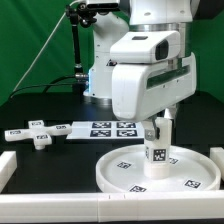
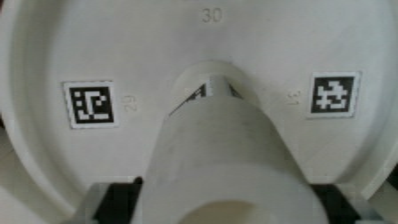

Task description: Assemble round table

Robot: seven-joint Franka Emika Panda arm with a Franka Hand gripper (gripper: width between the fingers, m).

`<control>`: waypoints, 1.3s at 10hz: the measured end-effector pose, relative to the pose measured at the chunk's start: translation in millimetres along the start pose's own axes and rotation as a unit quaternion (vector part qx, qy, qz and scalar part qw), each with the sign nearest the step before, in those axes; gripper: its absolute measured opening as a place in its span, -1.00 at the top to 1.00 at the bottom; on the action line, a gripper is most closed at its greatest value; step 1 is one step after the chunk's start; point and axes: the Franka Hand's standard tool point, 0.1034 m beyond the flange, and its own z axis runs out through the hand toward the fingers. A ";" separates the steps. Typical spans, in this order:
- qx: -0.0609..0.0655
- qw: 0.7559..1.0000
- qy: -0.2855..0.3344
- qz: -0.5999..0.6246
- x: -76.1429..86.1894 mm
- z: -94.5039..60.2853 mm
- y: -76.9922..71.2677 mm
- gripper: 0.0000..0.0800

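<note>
The large rimmed round disc lies flat on the black table at the exterior view's front right, tags facing up. My gripper is shut on the thick short cylinder and holds it upright with its lower end on the disc's middle. In the wrist view the cylinder fills the centre between my two black fingers, its far end at the disc's hub, with the disc and two of its tags behind. The small cross-shaped piece lies on the table at the left.
The marker board lies flat behind the disc, beside the cross-shaped piece. White border rails run along the front and the left edge. A black stand rises at the back before a green curtain.
</note>
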 end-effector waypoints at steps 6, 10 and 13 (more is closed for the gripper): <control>0.001 0.983 0.005 0.184 1.6 -0.5 0.1 -0.02; 0.000 0.951 0.007 0.308 1.1 0.0 0.6 -0.02; 0.002 0.891 0.007 0.454 0.1 0.1 1.0 -0.02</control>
